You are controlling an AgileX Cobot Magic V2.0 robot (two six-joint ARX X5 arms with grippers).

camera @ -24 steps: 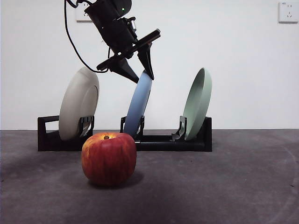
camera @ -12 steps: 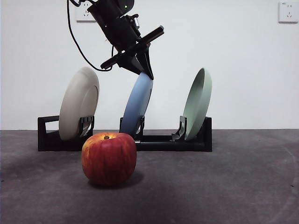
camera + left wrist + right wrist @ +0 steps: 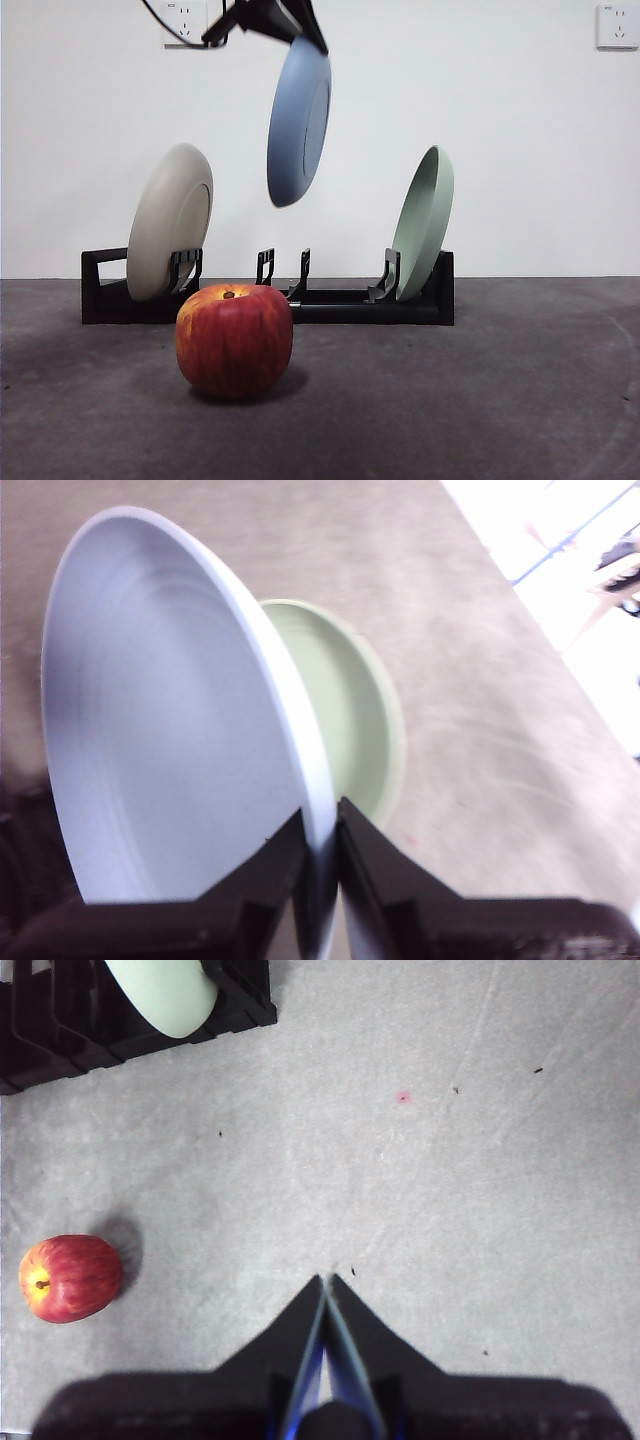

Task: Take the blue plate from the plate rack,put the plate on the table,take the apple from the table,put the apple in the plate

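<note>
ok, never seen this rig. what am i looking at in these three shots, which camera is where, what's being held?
It is a two-armed table robot; each arm ends in a gripper with two black jaws. The front view is a low camera looking level across the table. The other two are cameras on the wrists. In the left wrist view, the left gripper is clamped on the rim of the blue plate, which hangs in the air above the plate rack. A cream plate and a green plate stand in the rack. The apple sits on the table in front. The right gripper hovers over bare table, shut, holding nothing.
</note>
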